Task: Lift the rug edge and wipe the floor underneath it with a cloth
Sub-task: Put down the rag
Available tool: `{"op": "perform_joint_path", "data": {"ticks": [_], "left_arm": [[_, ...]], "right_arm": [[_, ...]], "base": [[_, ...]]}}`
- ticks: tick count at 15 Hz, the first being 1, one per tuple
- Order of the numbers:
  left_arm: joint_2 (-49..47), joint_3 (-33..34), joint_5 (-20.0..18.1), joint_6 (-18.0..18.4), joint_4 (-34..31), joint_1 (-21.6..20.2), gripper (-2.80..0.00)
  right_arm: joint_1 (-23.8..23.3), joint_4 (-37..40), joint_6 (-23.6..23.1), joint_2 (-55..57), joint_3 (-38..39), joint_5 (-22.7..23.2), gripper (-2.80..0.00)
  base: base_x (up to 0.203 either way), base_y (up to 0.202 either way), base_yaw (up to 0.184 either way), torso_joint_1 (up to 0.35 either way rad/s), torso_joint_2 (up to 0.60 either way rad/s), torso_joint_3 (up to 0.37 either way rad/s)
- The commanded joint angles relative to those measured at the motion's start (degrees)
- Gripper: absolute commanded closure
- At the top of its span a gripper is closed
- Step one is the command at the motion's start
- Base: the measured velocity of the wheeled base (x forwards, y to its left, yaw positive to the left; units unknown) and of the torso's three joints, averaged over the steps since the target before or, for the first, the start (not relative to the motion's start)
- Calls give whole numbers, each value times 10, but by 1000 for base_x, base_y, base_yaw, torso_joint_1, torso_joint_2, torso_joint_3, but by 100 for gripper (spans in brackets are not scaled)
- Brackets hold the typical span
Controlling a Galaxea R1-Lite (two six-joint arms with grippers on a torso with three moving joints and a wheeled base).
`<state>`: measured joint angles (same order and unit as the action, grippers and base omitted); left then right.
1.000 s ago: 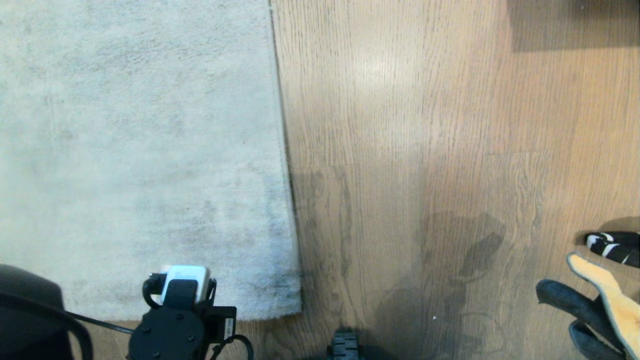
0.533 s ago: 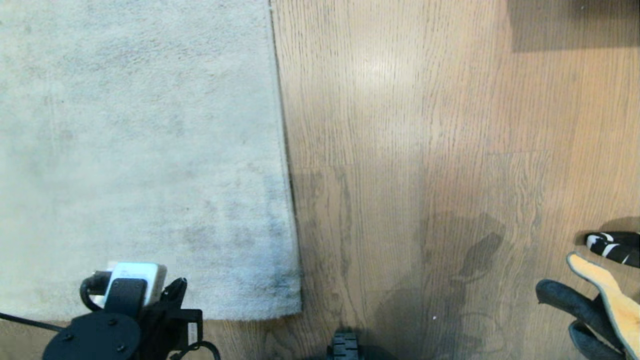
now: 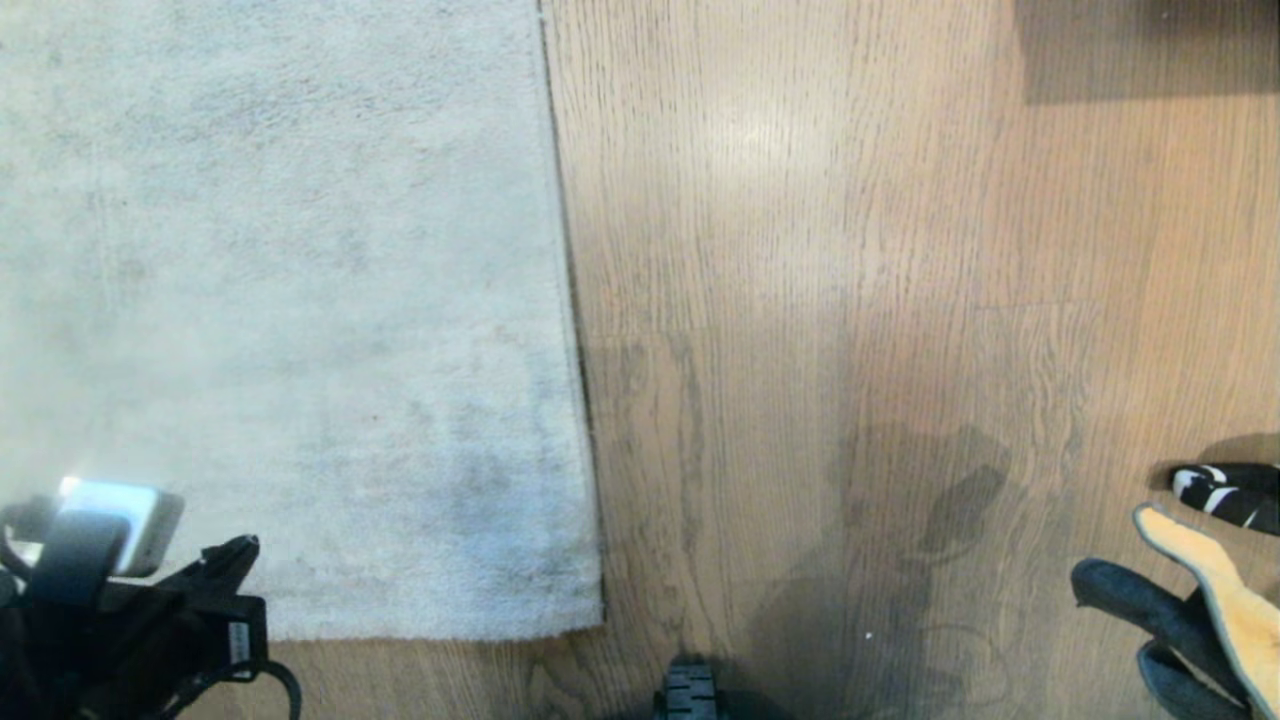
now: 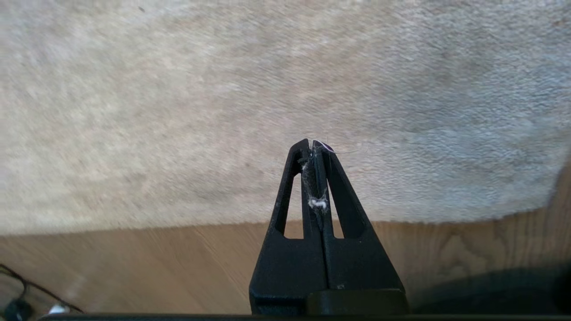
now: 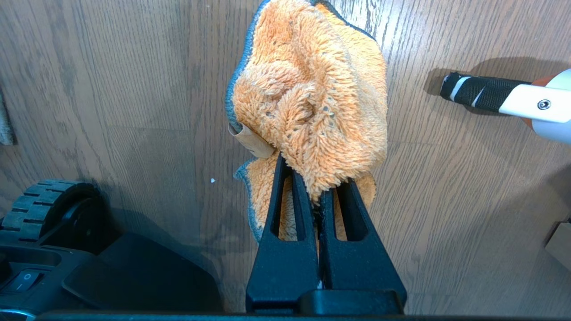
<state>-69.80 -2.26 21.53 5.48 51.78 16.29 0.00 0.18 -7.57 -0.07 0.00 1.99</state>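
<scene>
The left tool [image 4: 314,149], pinched shut on nothing but lint, has swung away leftward along the near rug edge [image 3: 430,632], which lies flat on the floor [image 3: 800,300]. The right tool [image 5: 319,196] grips the cloth [image 5: 312,98]; lifting, apparently, hasn't begun.

The rug edge [image 3: 572,330] is straight and thin and lies flat on the floor [image 3: 850,300]. The floor is brown wood with a soft shine. The cloth [image 5: 312,102] is fluffy and orange with dark grey trim, bunched up above the floor.
</scene>
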Motion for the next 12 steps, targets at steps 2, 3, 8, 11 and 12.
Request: {"op": "perform_joint_path", "data": {"ticks": [2,3,8,11,12], "left_arm": [[122,2,-106,26,-58,-107,0],[159,3,-118,29,-94,-118,0],[335,-1,-133,31,-275,-134,0],[457,0,-134,30,-361,-138,0],[500,1,-135,30,-389,-138,0]], "right_arm": [[0,0,-1,1,0,0,0],[0,0,-1,1,0,0,0],[0,0,-1,1,0,0,0],[0,0,-1,1,0,0,0],[0,0,-1,1,0,0,0]], "base": [[0,0,0,0,0,0],[0,0,0,0,0,0],[0,0,0,0,0,0],[0,0,0,0,0,0],[0,0,0,0,0,0]]}}
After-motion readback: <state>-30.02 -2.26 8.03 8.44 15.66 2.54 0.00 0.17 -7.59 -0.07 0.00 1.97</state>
